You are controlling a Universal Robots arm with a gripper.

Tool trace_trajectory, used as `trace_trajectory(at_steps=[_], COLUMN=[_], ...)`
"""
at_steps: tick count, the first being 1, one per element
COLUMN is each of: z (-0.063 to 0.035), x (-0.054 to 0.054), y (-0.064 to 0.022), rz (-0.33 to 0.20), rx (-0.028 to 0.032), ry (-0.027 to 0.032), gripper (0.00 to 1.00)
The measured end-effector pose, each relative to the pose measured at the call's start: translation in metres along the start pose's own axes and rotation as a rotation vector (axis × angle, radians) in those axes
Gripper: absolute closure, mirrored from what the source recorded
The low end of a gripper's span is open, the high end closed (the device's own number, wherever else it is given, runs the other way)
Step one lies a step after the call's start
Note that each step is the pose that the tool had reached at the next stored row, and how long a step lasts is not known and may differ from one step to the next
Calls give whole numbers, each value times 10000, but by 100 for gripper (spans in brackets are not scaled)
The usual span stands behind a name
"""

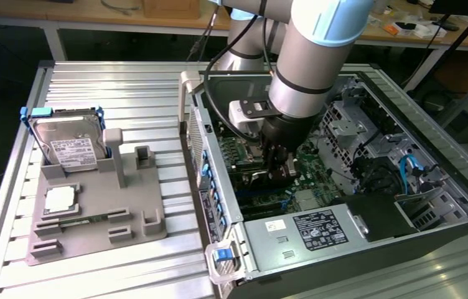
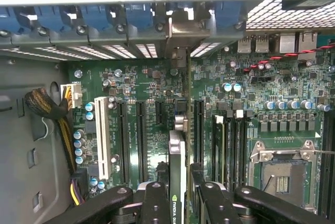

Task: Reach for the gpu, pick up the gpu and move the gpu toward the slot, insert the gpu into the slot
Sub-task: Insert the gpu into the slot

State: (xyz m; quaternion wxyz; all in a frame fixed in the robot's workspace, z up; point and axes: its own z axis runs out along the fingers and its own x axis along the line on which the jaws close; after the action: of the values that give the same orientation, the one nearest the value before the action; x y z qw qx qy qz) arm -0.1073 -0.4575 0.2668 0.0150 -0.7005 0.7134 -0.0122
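My gripper (image 1: 279, 163) is down inside the open computer case (image 1: 433, 156), over the green motherboard (image 2: 146, 85). It is shut on the gpu (image 2: 177, 156), a thin dark card seen edge-on between the two black fingers (image 2: 156, 203). The card stands upright and runs from my gripper (image 2: 178, 195) toward the rear wall of the case. Its silvery bracket (image 2: 180, 33) sits at the rear openings. Long black slots (image 2: 141, 140) lie parallel on both sides of the card. The slot directly under it is hidden by the card. In the exterior view the gpu (image 1: 261, 179) is a dark shape below the fingers.
A silver hard drive (image 1: 68, 146) and a small processor chip (image 1: 60, 198) rest in a grey fixture (image 1: 134, 218) on the exterior view's left. Inside the case are a power supply (image 1: 317, 227), a processor socket (image 2: 280, 174), a white slot (image 2: 102, 137), a cable bundle (image 2: 49, 111) and blue clips (image 2: 94, 17).
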Motion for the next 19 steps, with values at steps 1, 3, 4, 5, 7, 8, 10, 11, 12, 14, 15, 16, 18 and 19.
trace_trajectory(at_steps=[1,3,4,5,7,8,10,11,12,14,15,16,18,19], z=[0,0,0,0,-12,-19,-21,-21,-21,-23,-24,-24,-24,-24], x=[0,1,1,1,1,1,0,0,0,0,0,0,-1,-1], y=[0,0,0,-1,0,-1,-1,-1,-1,-1,-2,-2,-1,-1], rz=[0,-1,-1,-1,-1,-1,-1,-2,-1,-1,-2,-2,-2,-1], rx=[0,0,0,1,0,1,2,1,1,1,0,0,1,1], ry=[1,0,0,-1,0,-1,-2,-1,-1,0,1,0,0,-1], gripper=[73,73,73,73,73,73,73,73,73,73,73,73,73,73])
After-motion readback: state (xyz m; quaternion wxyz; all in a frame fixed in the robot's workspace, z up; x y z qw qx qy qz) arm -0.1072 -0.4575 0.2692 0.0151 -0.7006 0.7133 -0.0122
